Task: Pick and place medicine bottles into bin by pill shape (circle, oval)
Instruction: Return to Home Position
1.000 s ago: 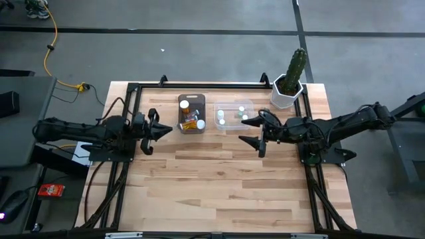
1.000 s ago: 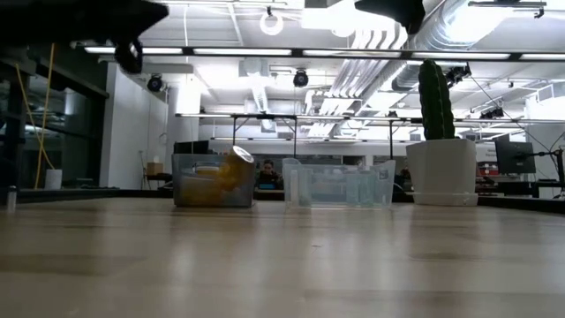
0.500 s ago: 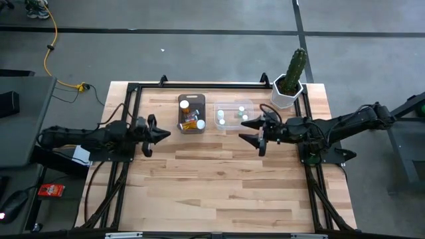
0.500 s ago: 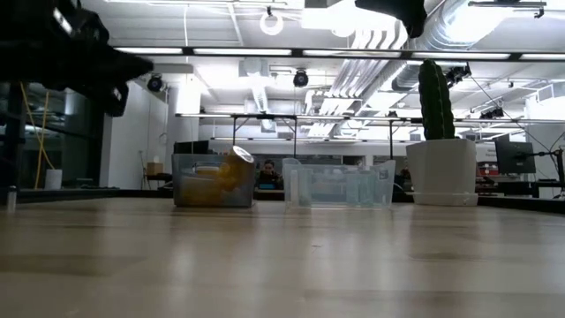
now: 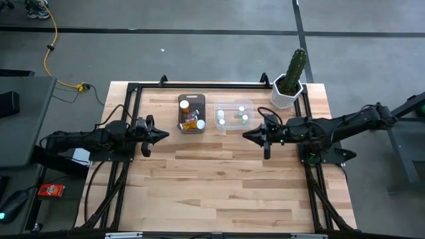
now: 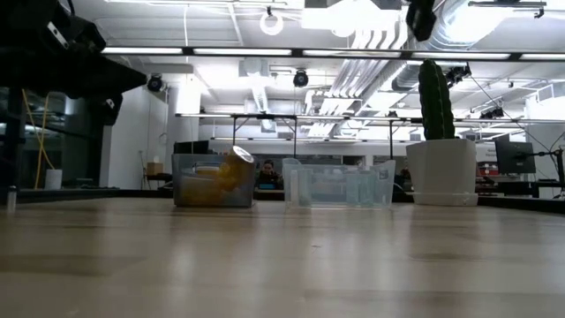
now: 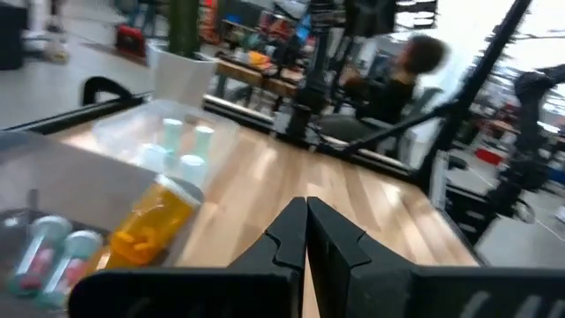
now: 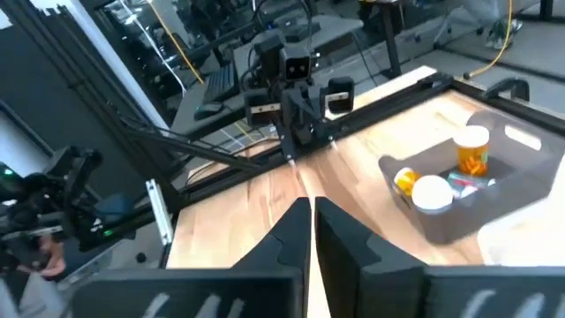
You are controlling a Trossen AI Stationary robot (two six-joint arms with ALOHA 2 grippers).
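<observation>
**Both arms above the table [image 5: 219, 179], seen from overhead.** You see the left gripper [image 5: 159, 134] raised over the table's left part, near the black bin [image 5: 191, 96]. Its fingers are pressed together on nothing. The right gripper [image 5: 247, 135] hangs just beside the near side of the transparent bin [image 5: 229, 105], fingers likewise closed and empty. The amber medicine bottles [image 5: 191, 121] lie in the black bin, one leaning against its wall. The pale medicine bottles [image 5: 220, 117] stand in the transparent bin. The bins sit side by side near the far edge, with a potted cactus [image 5: 287, 93] at the far right corner.
</observation>
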